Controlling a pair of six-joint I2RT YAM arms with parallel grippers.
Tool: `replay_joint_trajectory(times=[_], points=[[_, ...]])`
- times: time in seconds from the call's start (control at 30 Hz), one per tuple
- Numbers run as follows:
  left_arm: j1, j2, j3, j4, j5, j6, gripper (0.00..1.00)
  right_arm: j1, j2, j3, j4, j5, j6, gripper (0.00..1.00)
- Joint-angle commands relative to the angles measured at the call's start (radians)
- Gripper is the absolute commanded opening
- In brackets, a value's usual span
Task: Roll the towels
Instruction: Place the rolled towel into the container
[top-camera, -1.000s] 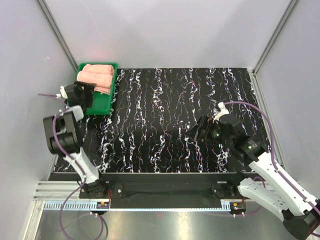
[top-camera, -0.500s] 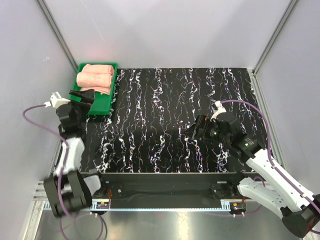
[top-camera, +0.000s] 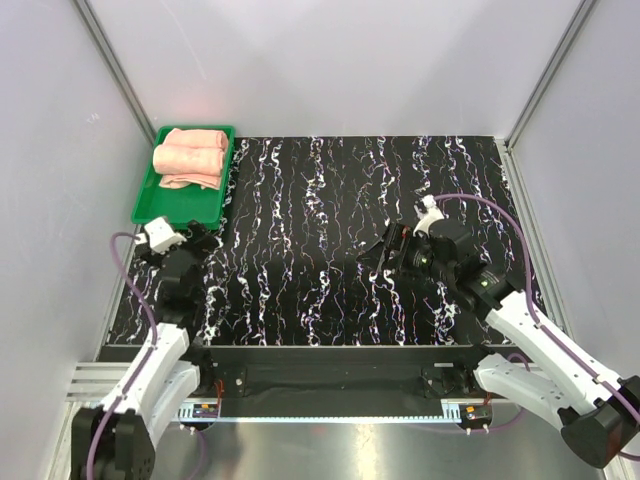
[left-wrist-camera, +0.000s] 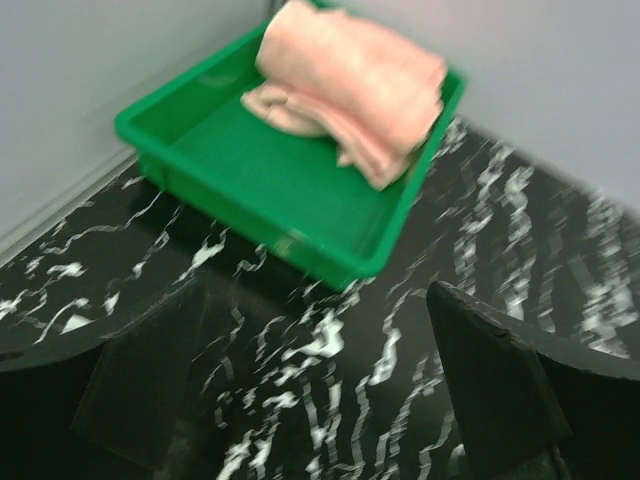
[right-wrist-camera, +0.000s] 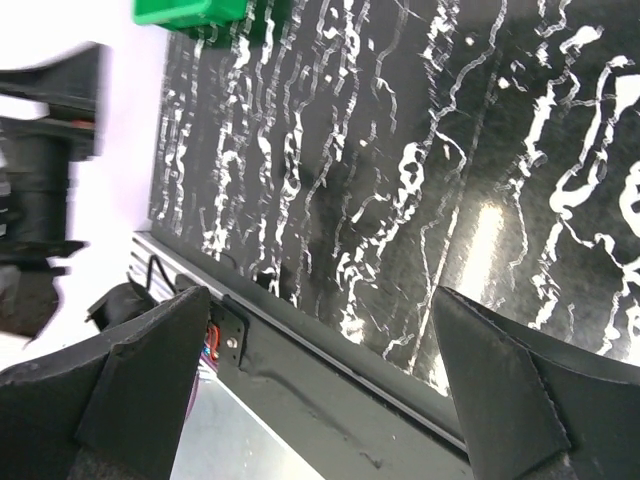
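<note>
Towels look rolled in the green tray; both arms' jaws released, empty, outside it. You only need to park.

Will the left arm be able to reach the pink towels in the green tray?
Probably yes. The left gripper is open and faces the green tray, with nothing standing between them. The towels lie uncovered at the tray's far end.

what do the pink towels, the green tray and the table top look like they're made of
Towels: soft terry-like cloth, matte salmon pink, fuzzy with limp folds.
Tray: probably moulded plastic, bright green, smooth, slight sheen at the rim.
Table top: hard black surface with white marble-like veins, glossy glare patch; perhaps laminate or printed film.
</note>
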Motion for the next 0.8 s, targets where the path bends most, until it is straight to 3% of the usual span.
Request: replay_joint_trajectory(times=[0.0, 0.17, 0.2, 0.37, 0.4, 0.47, 0.57, 0.77], points=[[-0.015, 0.100, -0.052, 0.184, -0.052, 0.152, 0.99, 0.006, -0.041, -0.015, 0.082, -0.027, 0.013, 1.00], [-0.021, 0.344, -0.092, 0.482, 0.042, 0.277, 0.99, 0.009, -0.099, -0.065, 0.117, -0.020, 0.027, 1.00], [-0.032, 0.376, -0.075, 0.446, 0.101, 0.300, 0.99, 0.008, -0.110, -0.068, 0.125, -0.020, 0.027, 1.00], [-0.032, 0.491, -0.081, 0.617, 0.174, 0.434, 0.99, 0.008, -0.112, -0.067, 0.117, -0.017, 0.022, 1.00], [-0.027, 0.572, -0.086, 0.734, 0.198, 0.440, 0.99, 0.008, -0.107, -0.065, 0.114, -0.019, 0.022, 1.00], [0.002, 0.554, -0.083, 0.682, 0.186, 0.400, 0.99, 0.008, -0.107, -0.068, 0.113, -0.019, 0.021, 1.00], [0.026, 0.591, -0.135, 0.824, 0.237, 0.396, 0.99, 0.008, -0.104, -0.078, 0.126, -0.017, 0.024, 1.00], [0.056, 0.625, -0.106, 0.795, 0.264, 0.373, 0.99, 0.008, -0.090, -0.096, 0.182, -0.042, 0.048, 1.00]])
